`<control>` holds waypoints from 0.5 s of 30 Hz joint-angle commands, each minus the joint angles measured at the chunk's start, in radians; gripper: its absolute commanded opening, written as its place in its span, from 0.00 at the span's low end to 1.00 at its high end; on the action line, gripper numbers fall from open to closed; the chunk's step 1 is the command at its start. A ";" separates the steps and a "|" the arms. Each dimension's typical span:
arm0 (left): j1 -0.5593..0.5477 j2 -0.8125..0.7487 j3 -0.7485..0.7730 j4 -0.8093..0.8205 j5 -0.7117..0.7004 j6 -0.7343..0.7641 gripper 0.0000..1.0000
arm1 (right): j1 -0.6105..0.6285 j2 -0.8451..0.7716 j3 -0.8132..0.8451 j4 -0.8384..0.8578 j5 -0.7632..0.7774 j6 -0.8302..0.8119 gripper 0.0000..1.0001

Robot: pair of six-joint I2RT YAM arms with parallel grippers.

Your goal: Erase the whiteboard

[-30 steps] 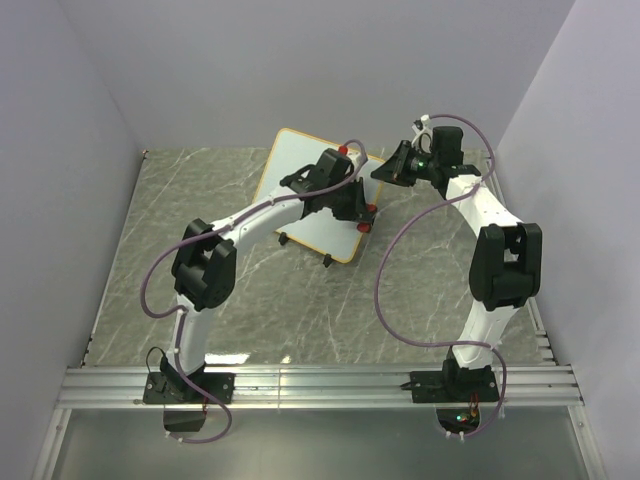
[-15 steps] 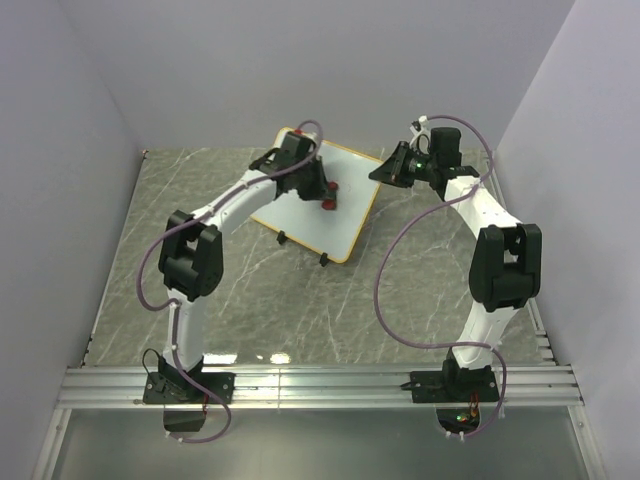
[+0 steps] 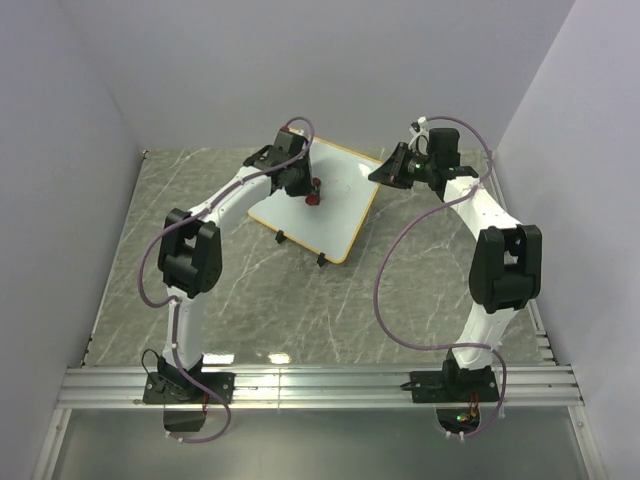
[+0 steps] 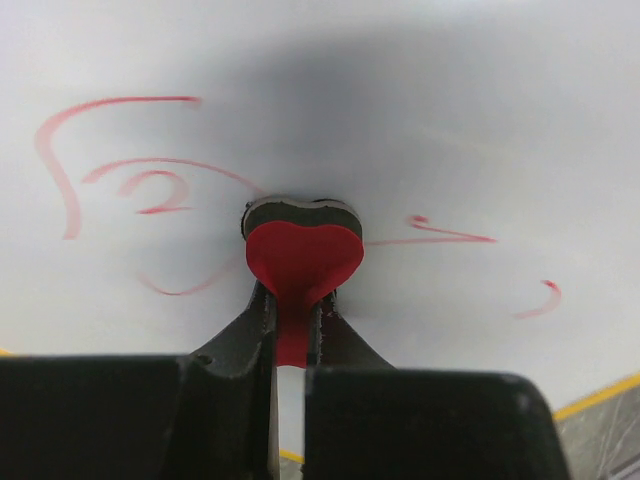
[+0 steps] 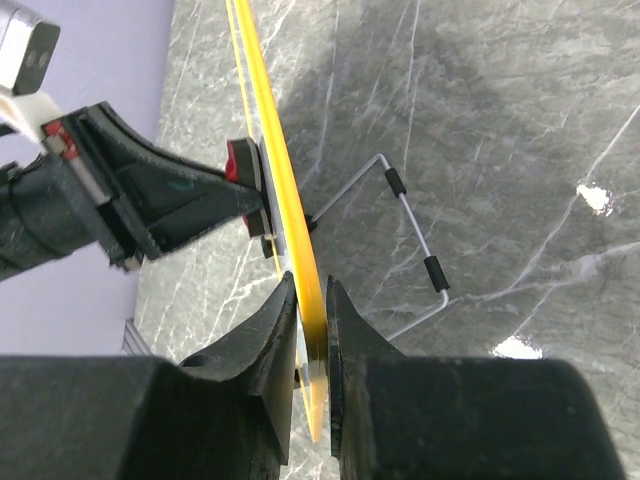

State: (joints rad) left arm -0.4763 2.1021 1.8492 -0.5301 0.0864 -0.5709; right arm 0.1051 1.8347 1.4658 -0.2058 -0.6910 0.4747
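Since a second ago the left gripper [image 3: 306,188] has swept from the near right edge of the board up to its middle, while the right arm has stayed where it was.

From my seat, the white, rounded-corner whiteboard [image 3: 340,210] with its thin yellow-orange rim sits skewed near the far edge of the grey marble table [image 3: 250,285], about midway across. Loose red marker strokes [image 4: 70,170] are on its face on both sides of the eraser.

A small red heart-shaped eraser [image 4: 303,255] with a dark felt layer is pressed flat against the white surface [image 4: 450,110]. The left gripper [image 4: 290,312] has its jaws squeezed together on the eraser's red tail.

On the far right corner of the board, the right gripper [image 3: 378,176] pinches the yellow rim [image 5: 285,190] edge-on, one black finger [image 5: 265,340] on each face. From that wrist I also see the eraser [image 5: 240,160] meeting the board's front, and a thin wire leg [image 5: 415,235] with black sleeves standing out from the back, over the table [image 5: 520,110].
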 commanded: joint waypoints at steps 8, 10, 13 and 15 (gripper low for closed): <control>-0.177 0.065 0.166 -0.038 0.147 -0.004 0.00 | 0.056 -0.005 -0.015 -0.136 0.050 -0.065 0.00; -0.174 0.065 0.165 -0.034 0.141 -0.004 0.00 | 0.056 -0.005 -0.013 -0.138 0.050 -0.065 0.00; -0.154 0.094 0.217 -0.076 0.096 0.005 0.00 | 0.059 -0.008 -0.016 -0.139 0.050 -0.065 0.00; -0.131 0.104 0.232 -0.100 0.063 0.003 0.00 | 0.058 -0.008 -0.015 -0.147 0.051 -0.071 0.00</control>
State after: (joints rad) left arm -0.6422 2.1559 2.0411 -0.6121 0.1829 -0.5652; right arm 0.1085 1.8328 1.4662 -0.2096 -0.6842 0.4732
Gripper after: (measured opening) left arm 0.088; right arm 0.191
